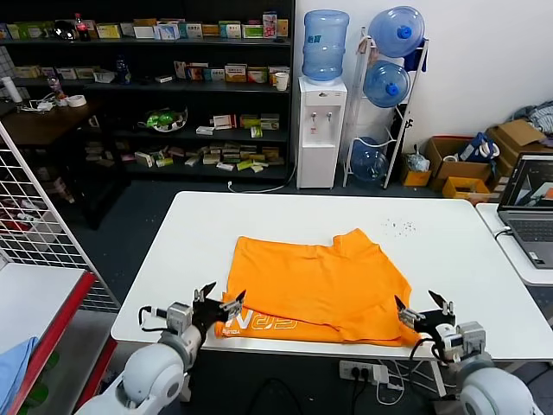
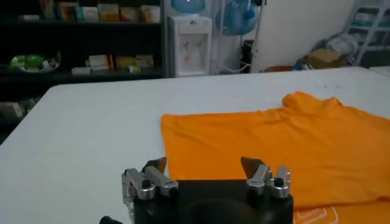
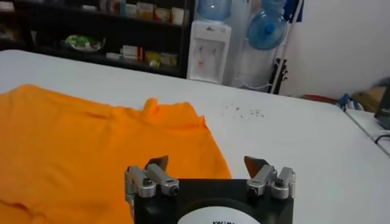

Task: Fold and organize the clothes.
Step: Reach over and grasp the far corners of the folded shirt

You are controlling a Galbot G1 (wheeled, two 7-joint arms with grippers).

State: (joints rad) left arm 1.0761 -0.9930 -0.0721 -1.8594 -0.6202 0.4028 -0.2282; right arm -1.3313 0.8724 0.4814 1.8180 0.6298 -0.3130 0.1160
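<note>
The orange T-shirt (image 1: 321, 285) lies partly folded on the white surface (image 1: 432, 233), toward the robot's near edge, with one layer doubled over another so that a lower strip shows along the shirt's near hem. White lettering (image 1: 263, 324) is visible on that strip, near the shirt's near-left corner. A small bump of fabric, the collar or a sleeve (image 1: 354, 239), rises at the shirt's far edge. The left pincer (image 1: 219, 303) hovers at the shirt's near-left corner, its two fingers spread apart with nothing between them; the left wrist view shows both fingertips (image 2: 157, 165) over the shirt's edge and the bare surface just beside it. The right pincer (image 1: 425, 307) sits at the shirt's near-right corner, fingers likewise parted and holding nothing, one fingertip (image 3: 157, 164) over the orange cloth and the other over bare surface. Beyond the shirt, a scatter of small dark specks (image 1: 399, 227) marks the surface toward its far-right side. Farther behind the shirt stand a water dispenser (image 1: 320, 130) and dark shelves (image 1: 155, 86). To the shirt's right, on a neighbouring table, is an open laptop (image 1: 529, 207).
</note>
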